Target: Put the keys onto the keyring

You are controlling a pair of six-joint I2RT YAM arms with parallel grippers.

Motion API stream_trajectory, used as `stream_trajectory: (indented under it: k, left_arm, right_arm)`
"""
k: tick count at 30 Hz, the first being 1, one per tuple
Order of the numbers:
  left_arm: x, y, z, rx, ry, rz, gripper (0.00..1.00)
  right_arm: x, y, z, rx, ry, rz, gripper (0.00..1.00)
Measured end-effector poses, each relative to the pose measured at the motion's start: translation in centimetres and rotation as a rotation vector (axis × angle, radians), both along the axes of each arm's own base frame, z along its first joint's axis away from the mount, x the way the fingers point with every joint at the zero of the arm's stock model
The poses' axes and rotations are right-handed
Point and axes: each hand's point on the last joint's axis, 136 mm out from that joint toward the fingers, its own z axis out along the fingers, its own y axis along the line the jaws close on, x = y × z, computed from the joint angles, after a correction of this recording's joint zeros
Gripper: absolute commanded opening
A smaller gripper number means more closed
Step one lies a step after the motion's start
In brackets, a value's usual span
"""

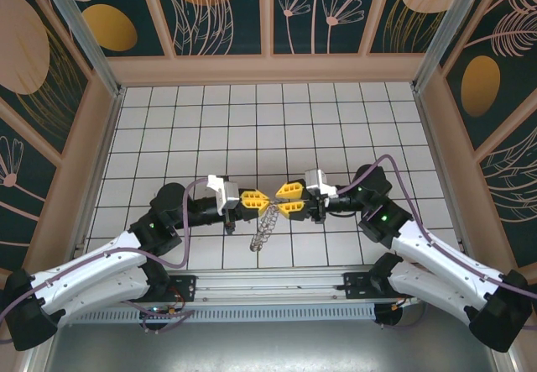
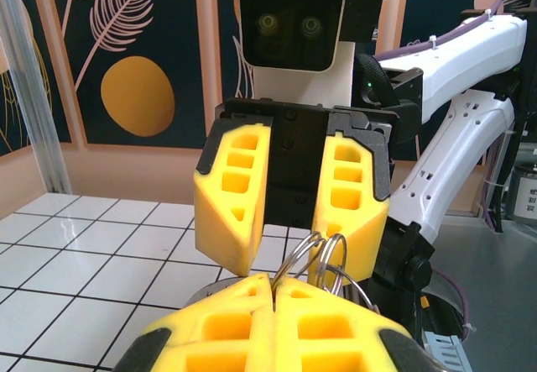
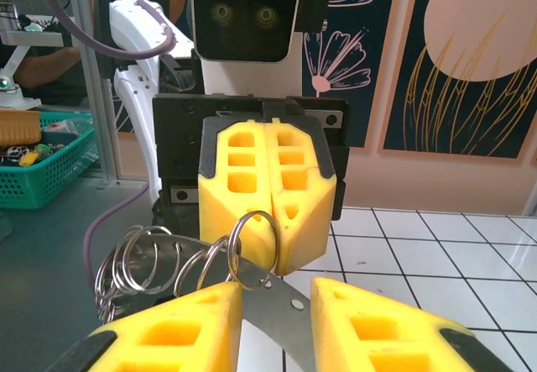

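The keyring shows as a chain of linked silver wire rings (image 1: 263,225) hanging between my two grippers above the white tiles. My left gripper (image 1: 260,199) is shut on one ring of it; in the left wrist view the wire (image 2: 332,236) rises out of the closed yellow fingers (image 2: 275,284). My right gripper (image 1: 281,200) faces it tip to tip with its jaws apart. In the right wrist view a ring (image 3: 254,214) leans against the left fingertip, and a flat silver strip (image 3: 273,310) with small holes runs through the gap of the gripper (image 3: 277,292). The keys are out of view.
The tiled table (image 1: 252,128) is walled on three sides by patterned panels. An aluminium rail (image 1: 277,286) runs along the near edge between the arm bases. A teal basket (image 3: 33,166) of small items stands off the table beyond the left arm.
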Motion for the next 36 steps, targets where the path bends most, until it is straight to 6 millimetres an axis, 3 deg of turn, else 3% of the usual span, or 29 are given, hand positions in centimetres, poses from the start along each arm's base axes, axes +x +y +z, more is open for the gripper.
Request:
stream_trajectory:
  k: [16,20,26,32,36]
  left_arm:
    - [0.2,0.0,0.0,-0.001,0.000,0.014,0.00]
    - [0.2,0.0,0.0,0.000,0.001,0.013,0.00]
    - [0.4,0.0,-0.1,0.003,0.004,0.020,0.00]
    - [0.6,-0.1,-0.2,0.017,0.010,0.025,0.00]
    - [1.1,0.0,-0.4,0.063,0.011,0.057,0.29]
  right_arm:
    - [-0.3,0.3,0.0,0.007,0.002,0.008,0.28]
    - [-0.2,0.3,-0.1,0.009,0.000,-0.007,0.20]
    - [0.2,0.4,0.0,0.013,-0.001,-0.031,0.00]
    - [0.8,0.4,-0.1,0.009,0.004,-0.061,0.00]
    - [1.5,0.5,-0.2,-0.036,0.021,-0.098,0.00]
